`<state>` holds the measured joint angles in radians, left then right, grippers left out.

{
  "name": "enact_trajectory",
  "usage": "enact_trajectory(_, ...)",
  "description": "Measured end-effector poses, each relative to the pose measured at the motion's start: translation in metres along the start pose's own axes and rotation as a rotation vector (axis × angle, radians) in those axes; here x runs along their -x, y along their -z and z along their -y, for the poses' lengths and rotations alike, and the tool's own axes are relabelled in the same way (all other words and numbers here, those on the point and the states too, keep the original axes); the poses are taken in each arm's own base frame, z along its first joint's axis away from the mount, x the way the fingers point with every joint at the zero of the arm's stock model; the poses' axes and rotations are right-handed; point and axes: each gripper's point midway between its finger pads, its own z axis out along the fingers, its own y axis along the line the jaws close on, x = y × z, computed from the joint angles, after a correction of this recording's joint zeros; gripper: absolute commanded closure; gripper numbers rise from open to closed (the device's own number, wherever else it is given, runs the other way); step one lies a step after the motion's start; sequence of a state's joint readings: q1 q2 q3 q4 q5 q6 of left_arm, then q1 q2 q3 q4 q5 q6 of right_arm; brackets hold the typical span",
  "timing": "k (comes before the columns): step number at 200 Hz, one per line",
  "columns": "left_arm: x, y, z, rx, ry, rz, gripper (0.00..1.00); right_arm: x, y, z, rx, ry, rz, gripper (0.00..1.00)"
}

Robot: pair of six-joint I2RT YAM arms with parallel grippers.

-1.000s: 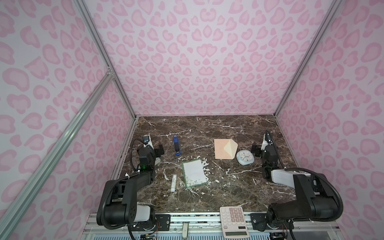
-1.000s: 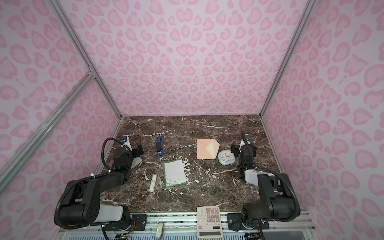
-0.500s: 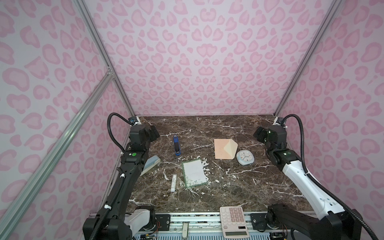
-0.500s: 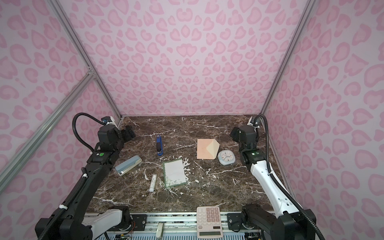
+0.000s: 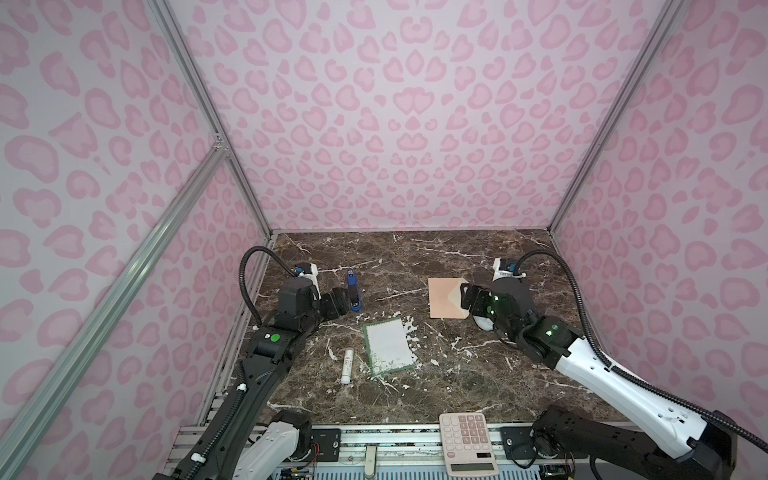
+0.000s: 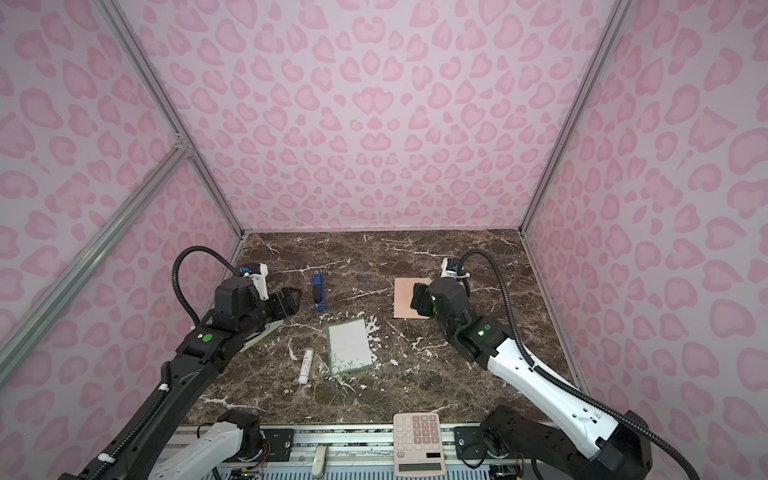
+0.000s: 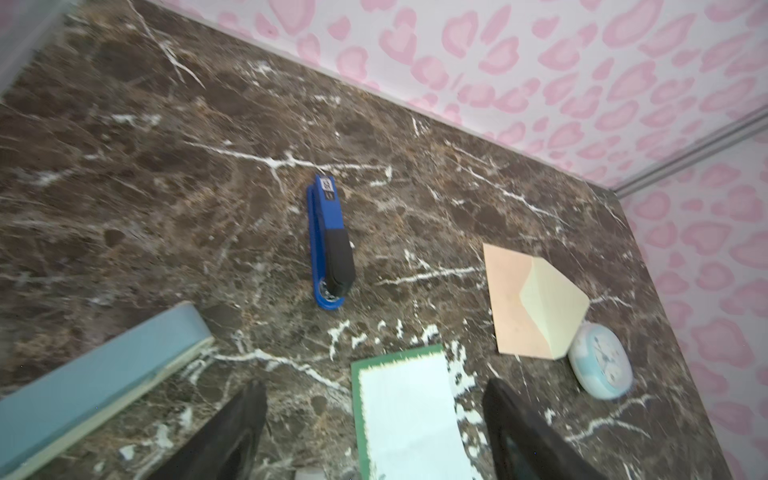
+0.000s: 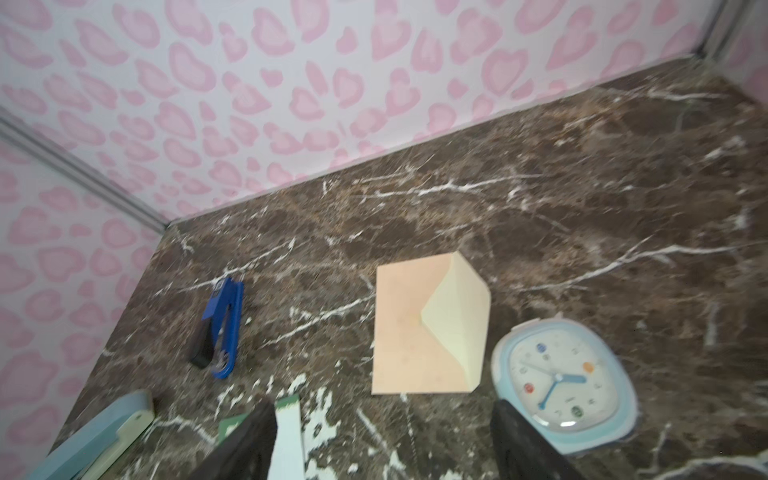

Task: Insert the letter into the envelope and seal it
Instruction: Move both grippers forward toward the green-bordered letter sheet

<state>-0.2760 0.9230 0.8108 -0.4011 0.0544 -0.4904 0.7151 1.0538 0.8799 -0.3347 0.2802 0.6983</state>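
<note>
Hovering over the dark marble worktop, the left fingers and right fingers are standing released, grasping nothing. The thin white green-bordered paper letter is lying flat, apart from the peach paper envelope; pinching one letter edge low is looking safest.

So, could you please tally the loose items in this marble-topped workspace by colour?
Blue: 3, dark blue stapler, pale blue clock, grey-blue flat case
White: 2, green-bordered white paper letter, white plastic tube
Pink: 1, pink calculator
Peach: 1, peach paper envelope
Total: 7
</note>
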Motion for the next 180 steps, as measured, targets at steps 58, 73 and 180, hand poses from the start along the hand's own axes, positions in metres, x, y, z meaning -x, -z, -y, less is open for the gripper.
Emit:
enact_trajectory(58,-0.056,-0.008,0.016,-0.061,-0.008,-0.135,0.17,-0.079,0.010,-0.040,0.107,-0.067,-0.124,0.23)
enact_trajectory(73,-0.065,-0.009,0.017,-0.068,0.000,-0.156,0.17,-0.093,0.008,-0.045,0.113,-0.100,-0.146,0.24)
enact_trajectory(180,-0.107,-0.027,0.022,-0.111,0.025,-0.249,0.18,-0.185,-0.020,-0.060,0.136,-0.238,-0.368,0.32)
